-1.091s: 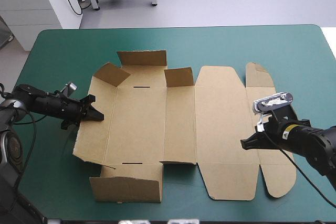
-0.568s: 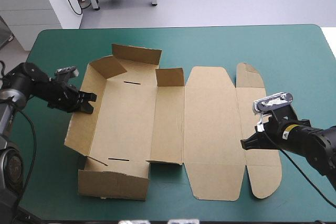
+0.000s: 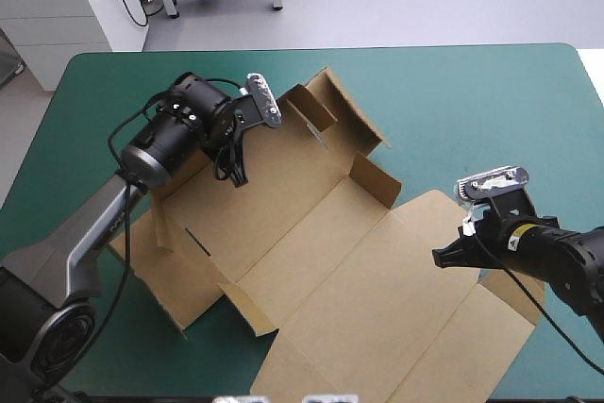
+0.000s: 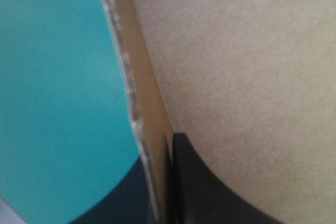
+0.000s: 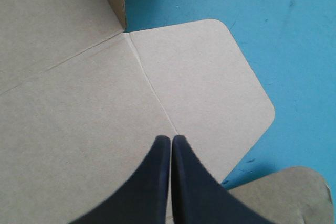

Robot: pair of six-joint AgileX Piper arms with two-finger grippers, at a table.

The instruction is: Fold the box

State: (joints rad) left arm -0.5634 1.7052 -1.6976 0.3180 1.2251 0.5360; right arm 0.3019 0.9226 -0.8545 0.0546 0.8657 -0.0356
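Brown box (image 3: pixel 311 233) edge sits pinched inside the left pincer (image 4: pixel 160 153).

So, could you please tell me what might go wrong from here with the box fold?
1. The left gripper pinches only one thin raised wall of the box; a hard pull could bend the board or let it slip out.
2. The right gripper is shut over the box's flat part and grips nothing, so it may not steady the sheet.
3. The box lies askew, its near corner at the near edge of the table; it could slide off.
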